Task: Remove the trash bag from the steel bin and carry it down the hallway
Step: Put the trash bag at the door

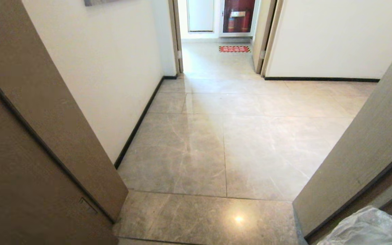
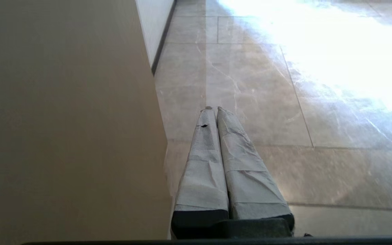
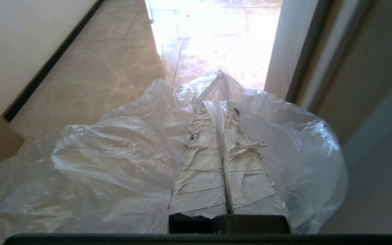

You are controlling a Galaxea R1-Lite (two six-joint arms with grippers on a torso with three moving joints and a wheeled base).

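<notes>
The trash bag (image 3: pixel 114 160), thin clear crinkly plastic, billows around my right gripper (image 3: pixel 218 104), which is shut on a pinched fold of it between its two taped fingers. A corner of the bag (image 1: pixel 369 228) shows at the bottom right of the head view. My left gripper (image 2: pixel 213 109) is shut with nothing in it, held close to a brown door frame (image 2: pixel 63 119). The hallway (image 1: pixel 223 136) of grey-beige marbled tiles stretches ahead. The steel bin is out of view.
Brown door frames stand close on both sides (image 1: pixel 39 129) (image 1: pixel 369 146). A pale wall with dark baseboard (image 1: pixel 107 68) runs along the left. At the far end an open doorway (image 1: pixel 216 30) leads to a red floor mat (image 1: pixel 234 49) and a red cabinet (image 1: pixel 238 15).
</notes>
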